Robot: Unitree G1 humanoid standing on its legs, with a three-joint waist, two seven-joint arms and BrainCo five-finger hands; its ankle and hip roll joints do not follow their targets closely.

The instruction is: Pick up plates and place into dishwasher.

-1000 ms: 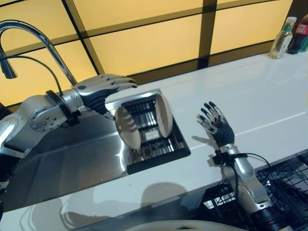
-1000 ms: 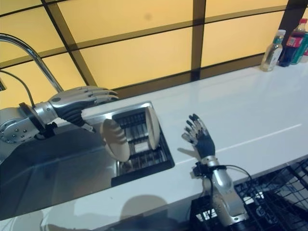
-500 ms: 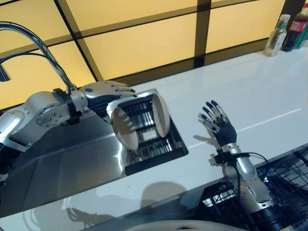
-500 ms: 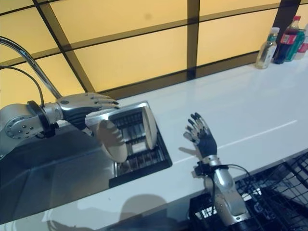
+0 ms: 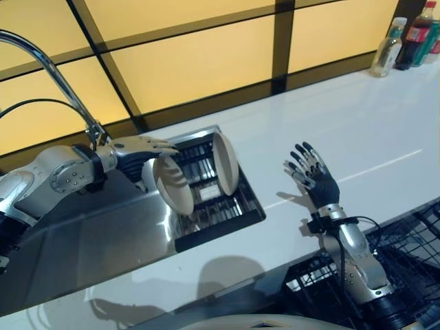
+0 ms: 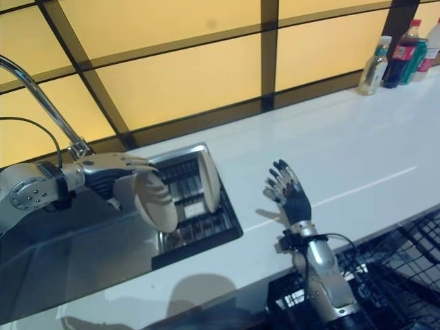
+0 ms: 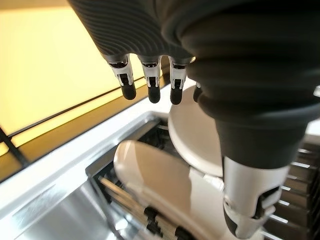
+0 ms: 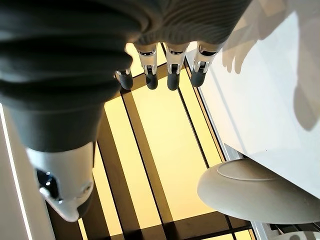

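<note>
1. Plates stand on edge in the dish rack (image 5: 227, 206), which is sunk in the white counter (image 5: 385, 137): the near plate (image 5: 173, 185) at 9 o'clock of the far plate (image 5: 225, 163).
2. Left hand (image 5: 141, 148) is moving down toward the near plate's rim; its wrist view shows straight fingers (image 7: 151, 80) above both plates and the thumb apart, gripping nothing.
3. Right hand (image 5: 313, 179) is raised over the counter at 3 o'clock of the rack, fingers spread, empty.
4. Bottles (image 5: 405, 41) stand at the counter's 1 o'clock corner; the faucet (image 5: 48, 65) arches at 10 o'clock.
</note>
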